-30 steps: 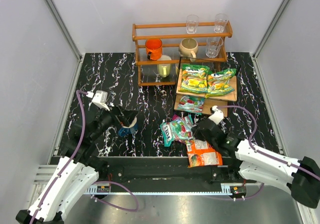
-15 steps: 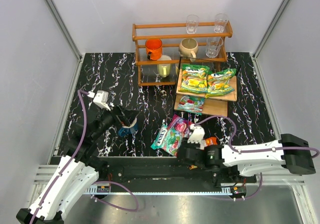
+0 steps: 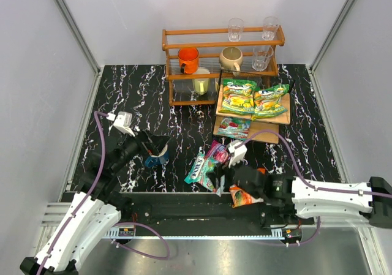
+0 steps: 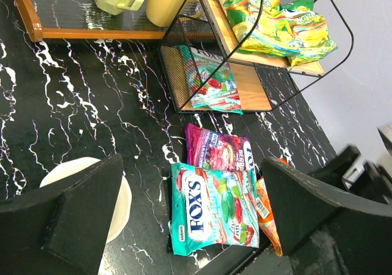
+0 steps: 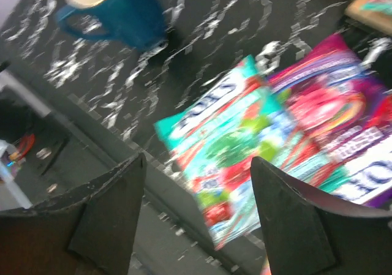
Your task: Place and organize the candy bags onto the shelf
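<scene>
The right gripper [image 5: 197, 163] stood wide and empty; the glossy teal plastic "FOX'S" candy bag [image 5: 245, 146] lay flat just beyond its fingers.

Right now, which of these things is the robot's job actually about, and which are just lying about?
Part of the job: green-yellow bags, shelved teal bag, loose teal bag, purple bag, orange bag, pale wooden shelf.
Just lying about: railed rack, orange mug, beige mug, glasses, blue mug.

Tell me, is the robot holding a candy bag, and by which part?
No, nothing is held. The right gripper is open over the teal bag; the left gripper is open and empty.
</scene>
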You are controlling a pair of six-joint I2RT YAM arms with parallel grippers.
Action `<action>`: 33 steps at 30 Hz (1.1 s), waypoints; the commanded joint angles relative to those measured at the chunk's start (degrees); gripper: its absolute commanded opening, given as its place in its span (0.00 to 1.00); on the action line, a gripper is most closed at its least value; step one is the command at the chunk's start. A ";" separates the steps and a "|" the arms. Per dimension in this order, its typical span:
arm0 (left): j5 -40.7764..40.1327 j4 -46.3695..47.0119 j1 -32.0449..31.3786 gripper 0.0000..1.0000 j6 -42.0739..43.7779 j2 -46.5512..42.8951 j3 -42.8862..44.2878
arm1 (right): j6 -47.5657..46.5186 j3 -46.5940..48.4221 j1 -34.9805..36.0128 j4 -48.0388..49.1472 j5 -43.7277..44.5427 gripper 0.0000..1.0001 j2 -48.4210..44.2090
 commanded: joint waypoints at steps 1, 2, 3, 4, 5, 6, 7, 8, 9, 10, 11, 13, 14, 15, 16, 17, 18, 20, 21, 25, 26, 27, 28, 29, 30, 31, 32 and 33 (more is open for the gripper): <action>1.02 1.96 -0.09 0.99 -0.11 0.05 0.00 | -13.27 1.92 -11.87 -1.41 -14.65 0.78 0.95; 0.94 2.05 -0.09 0.99 -0.11 -0.04 0.18 | -13.53 2.37 -13.54 -2.72 -16.33 0.78 2.87; 1.02 1.87 -0.09 0.99 -0.02 -0.13 0.27 | -14.32 2.81 -17.39 -3.17 -18.95 0.79 4.11; 0.76 1.78 -0.18 0.99 -0.02 -0.13 0.18 | -14.94 3.94 -19.08 -3.61 -23.42 0.79 5.25; 0.67 1.61 -0.09 0.99 0.07 -0.30 0.27 | -14.86 4.39 -21.18 -3.96 -25.64 0.79 7.70; 0.67 1.52 -0.18 0.99 0.07 -0.39 0.27 | -14.94 4.92 -24.51 -4.05 -28.01 0.79 8.94; 0.59 1.43 -0.18 0.99 0.07 -0.48 0.18 | -15.29 5.62 -26.02 -3.88 -31.60 0.79 9.91; 0.50 1.35 -0.09 0.99 0.07 -0.48 0.18 | -15.56 5.80 -26.91 -3.53 -33.20 0.79 11.23; 0.58 1.26 -0.09 0.99 0.07 -0.48 0.27 | -15.91 5.80 -28.14 -2.92 -34.00 0.79 11.59; 0.41 1.34 -0.09 0.99 0.15 -0.48 0.18 | -16.78 5.54 -28.67 -1.69 -35.66 0.79 11.68; 0.32 1.34 -0.09 0.99 0.24 -0.48 0.18 | -17.05 5.36 -29.28 -0.98 -36.38 0.79 11.68; 0.41 1.17 -0.09 0.99 0.33 -0.39 0.27 | -18.02 4.92 -31.39 0.16 -38.48 0.79 11.33; 0.41 1.17 -0.18 0.99 0.42 -0.30 0.27 | -18.28 4.75 -32.36 0.43 -39.54 0.79 11.15; 0.41 1.26 -0.09 0.99 0.42 -0.22 0.36 | -18.54 4.31 -33.24 0.69 -40.50 0.79 11.15; 0.50 1.34 -0.09 0.99 0.42 -0.13 0.27 | -18.63 4.05 -34.81 1.91 -42.25 0.78 11.24; 0.58 1.61 -0.18 0.99 0.33 -0.04 0.18 | -18.63 3.69 -35.52 2.44 -43.05 0.79 11.41; 0.59 1.70 -0.09 0.99 0.24 0.05 0.18 | -18.55 2.73 -36.14 3.32 -44.11 0.79 11.41; 0.67 1.78 -0.09 0.99 0.24 0.22 0.09 | -18.37 1.85 -37.72 6.49 -46.92 0.79 11.85; 0.76 1.96 -0.09 0.99 0.16 0.22 0.09 | -18.11 1.41 -38.08 6.93 -47.28 0.79 12.29; 0.85 2.05 -0.18 0.99 0.33 0.49 0.09 | -17.23 0.00 -38.61 10.26 -47.98 0.79 14.57; 0.85 1.96 -0.09 0.99 0.24 0.49 0.18 | -17.05 -0.26 -38.87 10.79 -48.16 0.79 15.10; 0.85 1.96 -0.18 0.99 0.33 0.57 0.27 | -16.53 -0.70 -38.96 11.15 -48.16 0.79 15.63; 0.68 1.87 -0.09 0.99 0.42 0.66 0.36 | -16.26 -0.70 -38.96 11.76 -48.07 0.79 16.59; 0.76 1.87 -0.09 0.99 0.42 0.75 0.44 | -15.91 -0.88 -39.13 12.03 -47.99 0.79 17.12; 0.67 1.87 -0.09 0.99 0.42 0.66 0.44 | -15.13 -1.14 -39.13 12.29 -47.29 0.79 17.39; 0.76 1.87 -0.18 0.99 0.42 0.84 0.44 | -14.77 -1.23 -39.13 12.29 -46.59 0.79 18.09; 0.76 2.05 -0.09 0.99 0.42 1.01 0.44 | -14.59 -1.40 -39.13 12.38 -46.14 0.79 18.27; 0.85 2.13 -0.09 0.99 0.33 1.02 0.44 | -13.98 -1.84 -39.13 12.73 -45.27 0.79 18.27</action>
